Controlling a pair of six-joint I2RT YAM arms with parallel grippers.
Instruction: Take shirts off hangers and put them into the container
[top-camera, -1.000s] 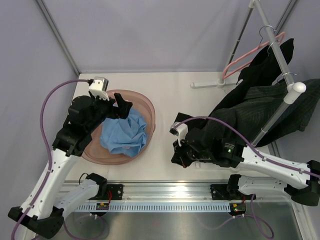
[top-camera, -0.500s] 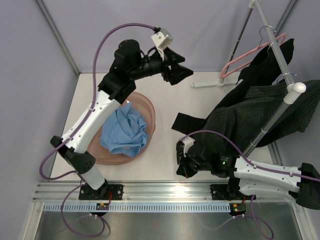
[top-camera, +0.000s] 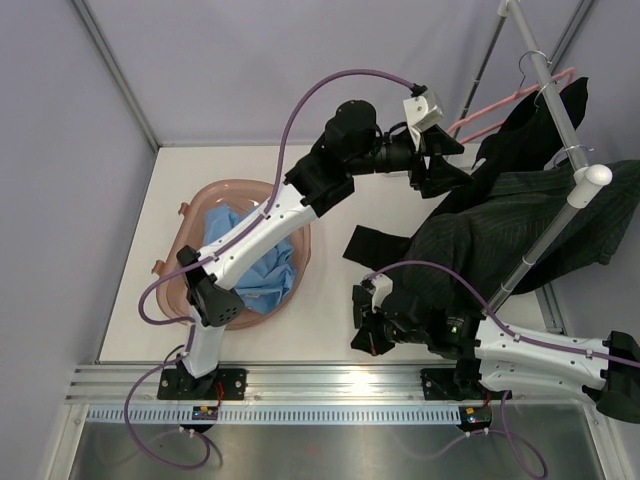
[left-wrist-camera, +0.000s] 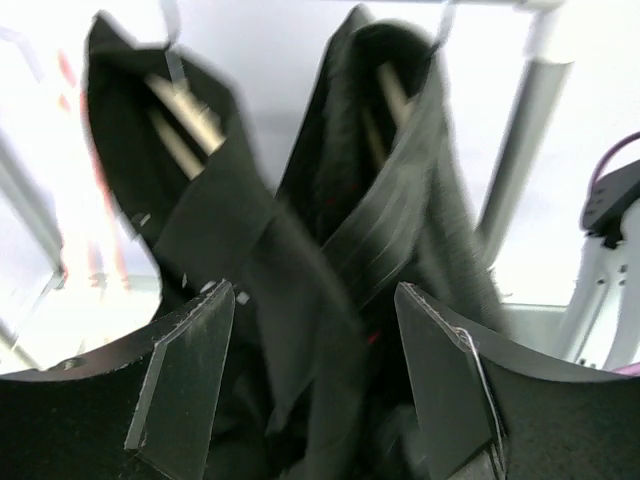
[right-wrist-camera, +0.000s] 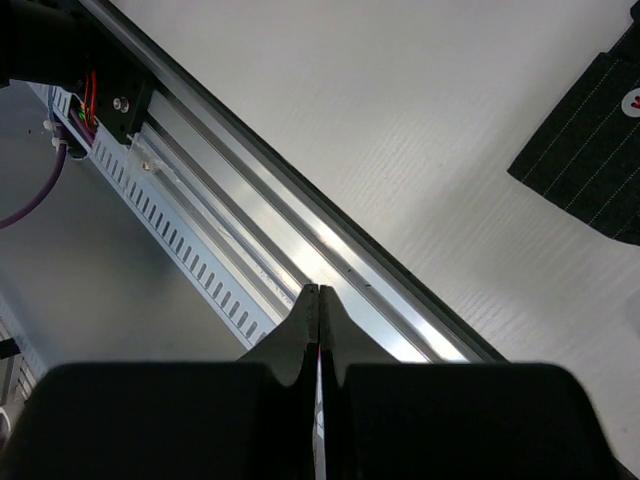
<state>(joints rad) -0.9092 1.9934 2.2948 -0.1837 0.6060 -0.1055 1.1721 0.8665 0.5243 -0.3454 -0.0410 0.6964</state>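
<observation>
A grey metal rack pole is slanting down the right side, meeting a white rounded cap. The white table is sitting inside pale lilac walls — an aluminium rail is running along its near edge.

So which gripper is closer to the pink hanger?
Left. The left gripper hovers right beside the pink hanger, up by the rack; the right gripper is far off, low near the front rail.

blue shirt crumpled in pinkish container; black shirt and pinstriped shirt hang beside pink hanger.
</observation>
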